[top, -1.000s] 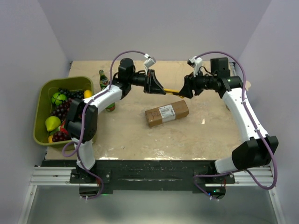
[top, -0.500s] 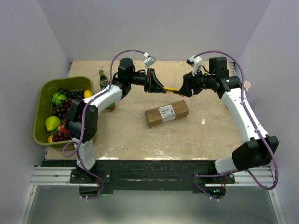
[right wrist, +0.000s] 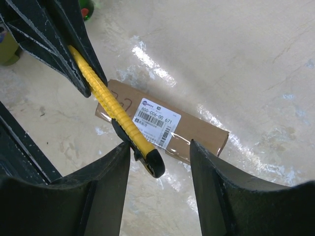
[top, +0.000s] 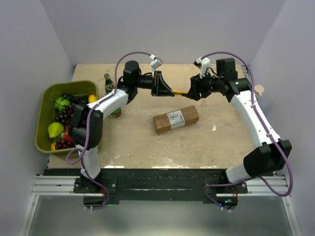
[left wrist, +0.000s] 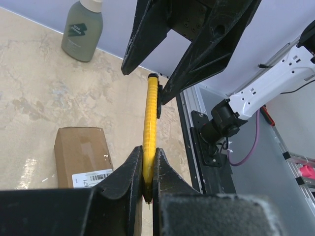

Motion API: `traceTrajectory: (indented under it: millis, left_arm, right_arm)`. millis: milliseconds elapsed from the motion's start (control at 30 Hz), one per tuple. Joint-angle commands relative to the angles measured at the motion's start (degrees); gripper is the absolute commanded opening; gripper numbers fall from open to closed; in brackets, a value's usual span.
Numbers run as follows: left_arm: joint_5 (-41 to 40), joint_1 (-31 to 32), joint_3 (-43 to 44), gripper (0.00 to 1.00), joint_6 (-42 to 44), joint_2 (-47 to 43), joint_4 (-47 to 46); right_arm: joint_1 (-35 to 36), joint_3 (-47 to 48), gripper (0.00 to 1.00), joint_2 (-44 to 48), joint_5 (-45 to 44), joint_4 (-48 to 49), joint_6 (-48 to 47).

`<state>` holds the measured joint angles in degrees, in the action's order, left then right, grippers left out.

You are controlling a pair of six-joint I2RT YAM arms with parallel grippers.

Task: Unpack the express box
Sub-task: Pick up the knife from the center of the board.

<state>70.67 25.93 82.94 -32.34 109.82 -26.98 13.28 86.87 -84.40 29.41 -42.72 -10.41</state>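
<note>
The express box lies flat mid-table, a brown carton with its white label facing up; it also shows under the knife. Above and behind it, my left gripper is shut on the blade end of a slim yellow utility knife, held level in the air. My right gripper is open, its jaws either side of the knife's black rear end. The left finger is close against the knife and a clear gap remains on the right.
A green basin of fruit sits at the left table edge. A green bottle stands beside it near the left arm. A sage bottle stands by the far wall on the right side.
The right gripper has slid left onto the knife's rear end and its jaws have narrowed a little. The left gripper, knife and box have stayed put.
</note>
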Motion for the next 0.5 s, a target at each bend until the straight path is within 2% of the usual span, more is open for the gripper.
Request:
traceTrajectory:
  millis: [0,267,467]
  left_arm:
    - [9.04,3.16,3.02,0.00,-2.64,-1.45,-6.15]
    - [8.17,3.60,3.99,0.00,-2.91,-0.66,-6.94]
    - [6.68,3.07,4.87,0.00,1.22,-0.83,-1.24]
  right_arm:
    - [1.48,3.74,0.54,-4.01,-5.23,7.38,1.45]
    - [6.58,5.85,0.53,-6.74,-7.61,7.39,0.57]
    - [7.03,7.96,0.53,-7.01,-10.51,6.69,-0.57]
